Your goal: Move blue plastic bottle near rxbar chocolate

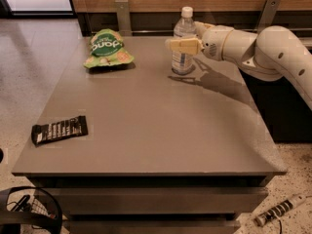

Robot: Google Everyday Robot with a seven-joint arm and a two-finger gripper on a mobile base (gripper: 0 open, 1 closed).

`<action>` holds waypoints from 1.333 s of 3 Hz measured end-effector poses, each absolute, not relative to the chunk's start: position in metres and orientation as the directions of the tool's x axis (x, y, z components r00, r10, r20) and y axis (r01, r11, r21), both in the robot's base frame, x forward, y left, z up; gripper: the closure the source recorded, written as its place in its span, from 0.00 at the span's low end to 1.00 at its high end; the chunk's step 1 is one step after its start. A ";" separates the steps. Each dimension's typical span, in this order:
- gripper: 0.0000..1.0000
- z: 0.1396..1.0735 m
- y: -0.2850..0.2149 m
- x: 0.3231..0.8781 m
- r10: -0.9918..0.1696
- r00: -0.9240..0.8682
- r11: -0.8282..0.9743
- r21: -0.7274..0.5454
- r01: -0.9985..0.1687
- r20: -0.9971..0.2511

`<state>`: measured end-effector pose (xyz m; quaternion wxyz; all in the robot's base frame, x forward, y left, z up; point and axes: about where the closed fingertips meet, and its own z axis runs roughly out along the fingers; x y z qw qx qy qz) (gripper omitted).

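The blue plastic bottle point(183, 62), clear with a white cap and a pale label, stands upright at the far middle of the grey table point(161, 130). My gripper point(178, 44) reaches in from the right at the height of the label, and its cream tip lies across the front of the bottle. The rxbar chocolate point(59, 129), a flat dark wrapper with white lettering, lies near the table's front left corner, far from the bottle.
A green snack bag point(108, 48) lies at the far left of the table. My white arm point(273, 52) spans the far right edge. A wooden wall with metal brackets runs behind the table. A cable lies on the floor at the lower right point(278, 211).
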<state>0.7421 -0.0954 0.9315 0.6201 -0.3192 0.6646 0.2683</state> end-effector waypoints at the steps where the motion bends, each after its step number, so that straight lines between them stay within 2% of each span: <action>1: 0.45 0.931 -0.092 0.742 -0.091 -0.027 0.649 -0.039 -0.760 -0.995; 2: 0.69 0.931 -0.089 0.742 -0.091 -0.027 0.646 -0.038 -0.763 -0.995; 3: 0.98 0.931 -0.085 0.742 -0.090 -0.027 0.641 -0.037 -0.767 -0.996; 4: 1.00 0.931 -0.084 0.742 -0.090 -0.027 0.640 -0.037 -0.768 -0.996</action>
